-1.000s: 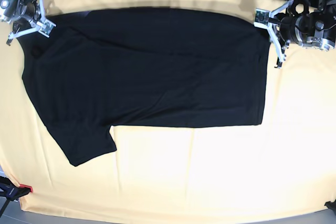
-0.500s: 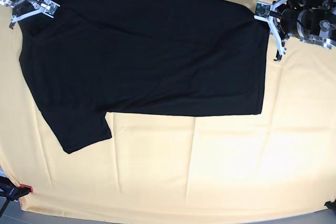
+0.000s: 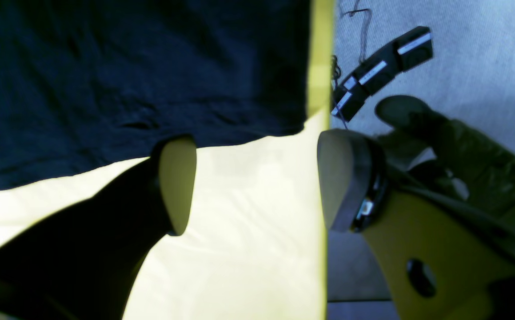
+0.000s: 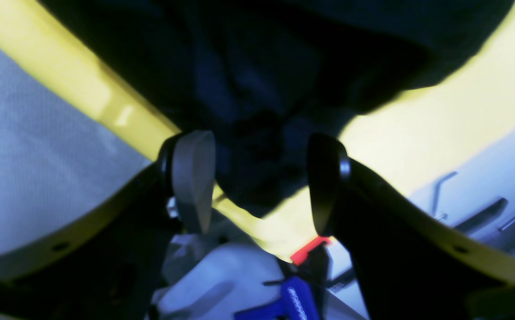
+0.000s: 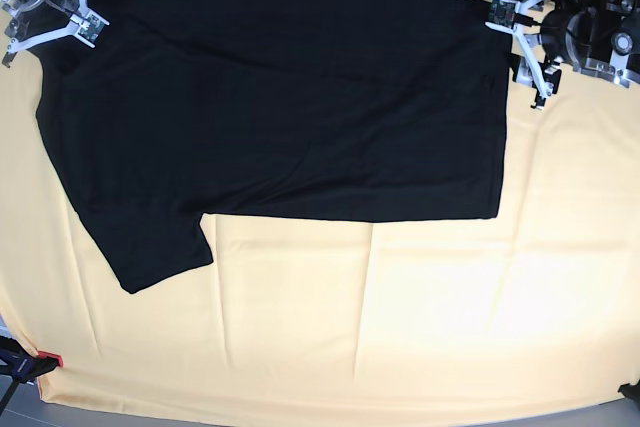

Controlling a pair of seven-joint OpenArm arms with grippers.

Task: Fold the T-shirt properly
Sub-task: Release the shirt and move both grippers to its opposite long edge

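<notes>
The T-shirt lies flat, plain black side up, on the yellow-covered tabletop — its long axis runs left to right in the base view, hem at that view's right, a sleeve pointing toward the near left corner. The left gripper stands spread over bare cloth just off the hem corner, holding nothing. The right gripper is spread too — dark fabric lies between its fingers, not pinched.
</notes>
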